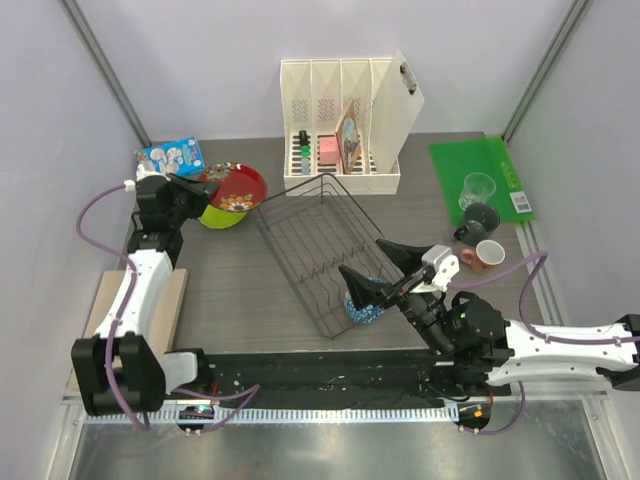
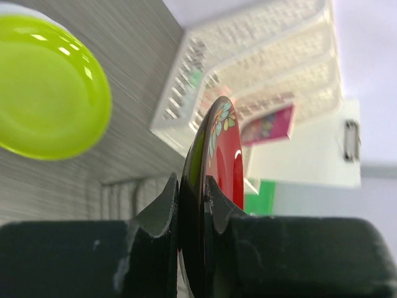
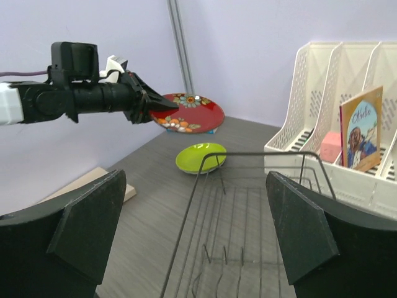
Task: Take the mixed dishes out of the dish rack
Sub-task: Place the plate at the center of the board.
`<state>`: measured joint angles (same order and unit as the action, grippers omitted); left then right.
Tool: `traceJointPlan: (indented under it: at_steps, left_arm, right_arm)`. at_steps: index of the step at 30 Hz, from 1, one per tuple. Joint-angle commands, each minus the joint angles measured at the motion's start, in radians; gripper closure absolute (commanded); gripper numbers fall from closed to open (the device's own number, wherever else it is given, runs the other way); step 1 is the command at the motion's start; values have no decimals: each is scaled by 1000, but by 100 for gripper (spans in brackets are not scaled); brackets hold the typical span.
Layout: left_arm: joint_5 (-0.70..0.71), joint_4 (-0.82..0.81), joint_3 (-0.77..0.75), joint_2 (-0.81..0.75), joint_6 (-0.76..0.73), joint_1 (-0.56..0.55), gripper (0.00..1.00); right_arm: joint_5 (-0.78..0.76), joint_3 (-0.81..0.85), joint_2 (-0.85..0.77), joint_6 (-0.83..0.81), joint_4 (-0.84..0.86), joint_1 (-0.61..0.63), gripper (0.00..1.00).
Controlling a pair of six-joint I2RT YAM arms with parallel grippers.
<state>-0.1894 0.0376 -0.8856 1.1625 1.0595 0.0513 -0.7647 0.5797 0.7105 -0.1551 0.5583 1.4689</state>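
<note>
Red floral plate (image 1: 240,185) hangs above the lime-green plate (image 1: 222,216), pinched only at its rim by the left hand (image 1: 210,187), so it may slip and crash; the right hand (image 1: 365,262) gapes empty at the dish rack (image 1: 300,240).

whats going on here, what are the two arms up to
The arms are unloading a dish rack. The left gripper is shut on the rim of a red floral plate, holding it in the air over a lime-green plate that lies on the table at the far left. The right gripper is open at the rack's near end, over a blue patterned bowl. A clear glass, dark grey mug and pink mug stand on the right.
</note>
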Motion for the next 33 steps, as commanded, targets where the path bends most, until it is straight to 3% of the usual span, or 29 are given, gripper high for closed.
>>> traceJointPlan:
  at_steps: [1,6,15,33]
  left_arm:
    - [37,-255,5,86,34,70,100]
    - [78,-433,40,196,17,91,100]
    - [45,-493,5,420,17,102,100]
    - [84,-545,17,591,-22,150,100]
  right_arm:
    - [-10,-47,-28,146,-58,-1,0]
    - [-2,-69,-39,154,-90,-2,0]
    - [11,-116,-43,126,-41,-2,0]
    - [-10,-155,-19,103,2,-5,0]
